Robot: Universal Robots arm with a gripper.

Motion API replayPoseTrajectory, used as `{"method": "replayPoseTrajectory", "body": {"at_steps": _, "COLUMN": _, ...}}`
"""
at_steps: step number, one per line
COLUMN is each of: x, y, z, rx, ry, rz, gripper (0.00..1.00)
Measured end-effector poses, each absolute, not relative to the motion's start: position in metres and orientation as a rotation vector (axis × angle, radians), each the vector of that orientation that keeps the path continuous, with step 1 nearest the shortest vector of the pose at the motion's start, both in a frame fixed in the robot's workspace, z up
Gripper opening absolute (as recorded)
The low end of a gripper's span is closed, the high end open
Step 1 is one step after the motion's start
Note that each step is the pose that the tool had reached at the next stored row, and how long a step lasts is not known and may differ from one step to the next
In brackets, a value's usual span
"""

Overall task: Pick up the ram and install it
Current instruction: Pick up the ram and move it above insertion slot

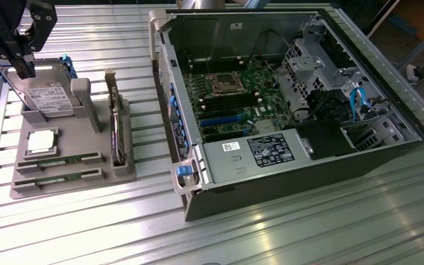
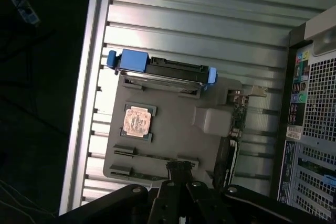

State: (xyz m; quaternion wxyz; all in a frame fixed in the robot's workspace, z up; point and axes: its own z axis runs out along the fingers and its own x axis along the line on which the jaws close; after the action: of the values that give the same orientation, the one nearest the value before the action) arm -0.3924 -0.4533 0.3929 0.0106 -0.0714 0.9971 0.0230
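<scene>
Gripper (image 1: 22,67) hangs above the tray (image 1: 86,142), jaws closed and empty; in my judgement, a sound pick needs them opened and squared across one ram (image 1: 56,162) mid-length, clear of its twin.

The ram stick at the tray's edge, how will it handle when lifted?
Probably stiff: the ram stick is a thin flat board. Likely light, being so narrow. Perhaps hard to grasp, as it sits low in the tray's slot.

Glossy ribbed metal table (image 1: 271,232); matt grey plastic holder (image 1: 83,141); green circuit-board ram (image 1: 53,161); matt black tool (image 1: 26,69)
</scene>
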Motion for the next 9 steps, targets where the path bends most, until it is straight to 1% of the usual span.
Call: {"method": "replayPoseTrajectory", "body": {"at_steps": 9, "x": -0.3924, "y": -0.4535, "z": 0.3929, "rx": -0.306, "ry": 3.106, "rz": 0.073, "gripper": 0.11}}
